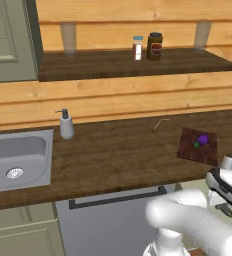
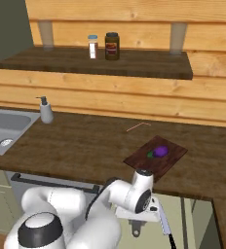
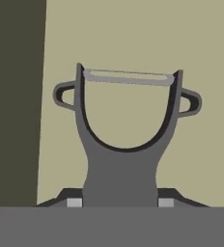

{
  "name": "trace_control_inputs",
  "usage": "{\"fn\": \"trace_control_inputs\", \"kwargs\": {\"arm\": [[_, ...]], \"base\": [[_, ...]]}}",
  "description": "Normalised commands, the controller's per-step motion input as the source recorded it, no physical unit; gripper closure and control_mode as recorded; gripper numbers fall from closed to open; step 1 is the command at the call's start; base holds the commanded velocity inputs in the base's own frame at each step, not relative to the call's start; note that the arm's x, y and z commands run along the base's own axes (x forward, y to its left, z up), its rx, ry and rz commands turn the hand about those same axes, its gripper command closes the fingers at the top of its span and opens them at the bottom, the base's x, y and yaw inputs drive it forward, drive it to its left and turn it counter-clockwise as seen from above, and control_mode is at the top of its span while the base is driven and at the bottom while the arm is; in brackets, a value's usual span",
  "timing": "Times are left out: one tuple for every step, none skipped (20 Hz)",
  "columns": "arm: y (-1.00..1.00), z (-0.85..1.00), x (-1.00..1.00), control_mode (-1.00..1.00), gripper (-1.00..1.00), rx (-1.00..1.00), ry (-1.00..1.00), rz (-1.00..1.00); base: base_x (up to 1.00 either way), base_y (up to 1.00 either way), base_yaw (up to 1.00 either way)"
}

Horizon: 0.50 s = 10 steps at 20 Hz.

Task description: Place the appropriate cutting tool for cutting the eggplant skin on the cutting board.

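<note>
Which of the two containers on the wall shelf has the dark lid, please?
The jar with the dark lid is the larger, dark brown one with a reddish label. The other, the shaker beside it, is slimmer and pale, with a light blue cap.

We see a grey Y-shaped peeler [image 3: 121, 164] rising from between our two dark fingertips [image 3: 74, 198], which press against its handle from either side. Its thin blade [image 3: 128, 77] spans the fork's top, against a flat beige surface [image 3: 133, 38] beside a dark panel [image 3: 12, 96].

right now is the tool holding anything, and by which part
Yes: a dark grey Y-shaped peeler with a silver blade, gripped by its handle end between the tool's fingertips, blade pointing away.
</note>
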Motion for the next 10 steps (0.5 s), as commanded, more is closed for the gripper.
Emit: {"fn": "trace_control_inputs", "kwargs": {"arm": [[0.0,1.0,-1.0,-1.0,1.0,0.02,0.04,0.0],[0.0,1.0,-1.0,-1.0,1.0,0.03,0.03,0.0],[0.0,1.0,-1.0,-1.0,1.0,0.04,0.05,0.0],[0.0,1.0,-1.0,-1.0,1.0,0.01,0.07,0.0],[0.0,1.0,-1.0,-1.0,1.0,0.0,0.03,0.0],[0.0,1.0,-0.86,-1.0,1.0,0.0,0.0,0.0],[-0.01,1.0,-0.73,-1.0,1.0,0.0,0.0,0.0],[-0.07,1.0,-0.62,-1.0,1.0,0.0,0.0,0.0],[-0.14,1.0,-0.39,-1.0,1.0,0.0,0.0,0.0],[-0.18,1.0,-0.21,-1.0,1.0,0.0,0.0,0.0]], "base": [[0.0,0.0,0.0],[0.0,0.0,0.0],[0.0,0.0,0.0],[0.0,0.0,0.0],[0.0,0.0,0.0],[0.0,0.0,0.0],[0.0,0.0,0.0],[0.0,0.0,0.0],[0.0,0.0,0.0],[0.0,0.0,0.0]]}}
